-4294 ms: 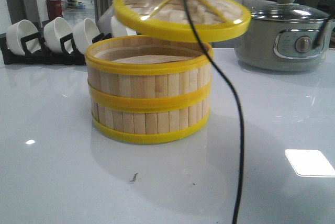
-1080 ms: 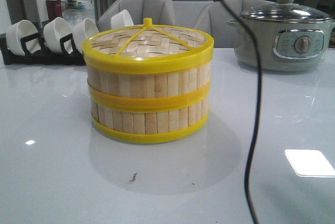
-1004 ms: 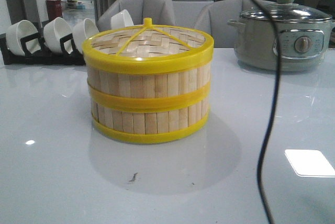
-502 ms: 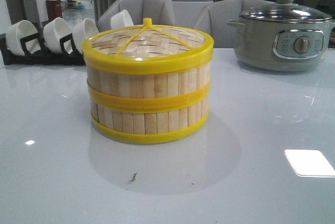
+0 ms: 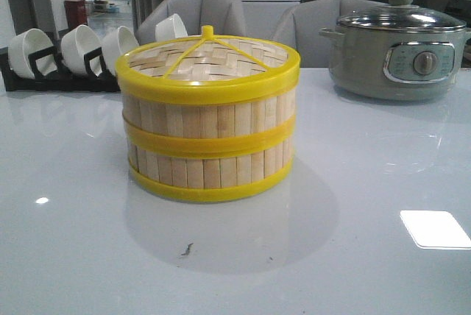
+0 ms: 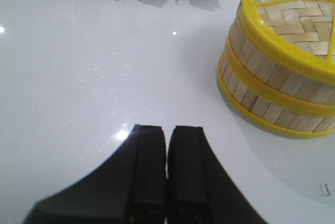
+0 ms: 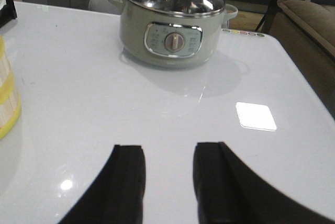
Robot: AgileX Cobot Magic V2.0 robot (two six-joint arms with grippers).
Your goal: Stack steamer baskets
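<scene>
Two steamer baskets (image 5: 210, 142) stand stacked one on the other in the middle of the white table, with the woven bamboo lid (image 5: 210, 57) and its yellow knob closing the top one. The left wrist view shows the same stack (image 6: 280, 77) off to one side of my left gripper (image 6: 167, 132), which is shut with nothing between its fingers and hangs above bare table. My right gripper (image 7: 168, 153) is open and empty over the table, and a sliver of the stack (image 7: 8, 101) shows at that view's edge. Neither gripper appears in the front view.
A grey-green electric pot (image 5: 401, 43) with a glass lid stands at the back right, also seen as the pot (image 7: 172, 28) in the right wrist view. A black rack of white bowls (image 5: 73, 54) lines the back left. Grey chairs (image 5: 221, 9) stand behind the table.
The lid, held above the stack 4.3 s ago, now rests on the top basket. The black cable that hung in front has swung right and left the front view.
</scene>
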